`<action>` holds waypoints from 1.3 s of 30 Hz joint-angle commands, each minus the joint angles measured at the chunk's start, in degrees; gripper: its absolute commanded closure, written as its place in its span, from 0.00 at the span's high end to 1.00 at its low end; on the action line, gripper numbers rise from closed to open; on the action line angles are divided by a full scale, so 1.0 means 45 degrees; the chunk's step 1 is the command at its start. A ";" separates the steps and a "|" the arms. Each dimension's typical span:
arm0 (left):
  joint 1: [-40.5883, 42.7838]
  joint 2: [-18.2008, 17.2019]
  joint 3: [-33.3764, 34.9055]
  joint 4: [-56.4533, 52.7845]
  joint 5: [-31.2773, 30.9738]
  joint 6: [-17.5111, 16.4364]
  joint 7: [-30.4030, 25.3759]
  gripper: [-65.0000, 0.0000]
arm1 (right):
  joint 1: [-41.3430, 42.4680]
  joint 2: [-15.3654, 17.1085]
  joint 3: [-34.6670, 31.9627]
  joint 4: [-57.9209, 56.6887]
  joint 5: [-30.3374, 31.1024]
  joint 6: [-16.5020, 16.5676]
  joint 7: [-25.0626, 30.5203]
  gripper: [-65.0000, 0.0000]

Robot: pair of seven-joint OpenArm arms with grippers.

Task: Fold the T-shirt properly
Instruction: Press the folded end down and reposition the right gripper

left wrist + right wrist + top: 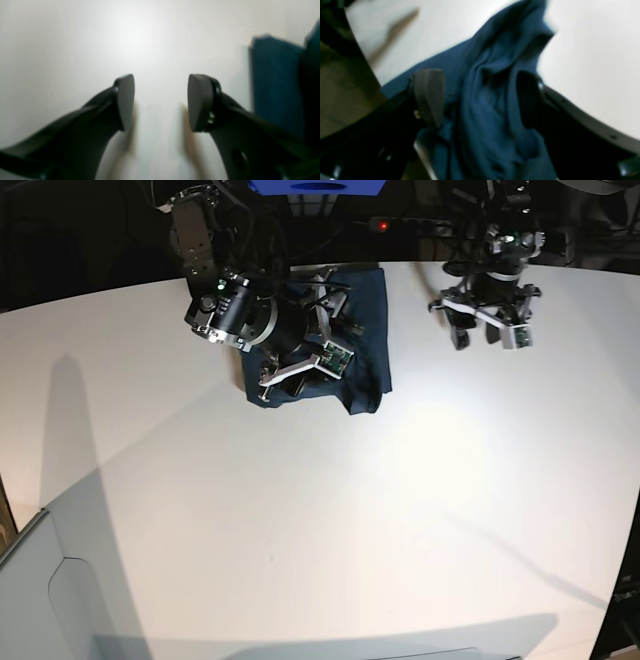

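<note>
Under my right gripper (480,100), a bunched ridge of the dark navy cotton T-shirt (365,330) hides its folds; jaws spread, cloth between. Far table (330,510) edge holds it. My left gripper (161,102) gapes empty over bare white surface beside it.

Plain dark navy-blue T-shirt (365,330) on a white table (330,520); black claws, left (161,102) and right (480,100).

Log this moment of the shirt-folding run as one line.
T-shirt: bunched on table | right gripper: open, cloth between jaws | left gripper: open, empty, over bare table | fold: unfinished
</note>
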 commanded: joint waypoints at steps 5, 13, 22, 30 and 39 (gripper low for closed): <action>-0.0008 0.0256 -0.1706 0.0259 -0.0033 0.0003 -0.0262 0.51 | -0.0150 -0.0035 0.0143 0.1332 0.0248 0.0129 0.0286 0.66; -0.0066 0.0119 -0.2624 0.0278 -0.0033 -0.0017 -0.0262 0.51 | -0.0150 0.0258 0.1296 0.1586 0.0248 0.0129 0.0286 0.21; -0.0066 0.0119 -0.2702 0.0278 -0.0033 -0.0036 -0.0262 0.51 | -0.0150 0.0747 0.2605 0.1547 0.0229 0.0129 0.0305 0.00; -0.0086 0.0119 -0.2722 0.0552 -0.0033 -0.0036 -0.0262 0.51 | -0.0814 0.0923 0.1374 0.0903 0.0209 0.0129 0.0325 0.00; -0.0086 0.0119 -0.2722 0.1021 -0.0033 0.0003 -0.0262 0.51 | -0.1087 0.1001 -0.1986 0.1235 0.0170 0.0129 0.0305 0.00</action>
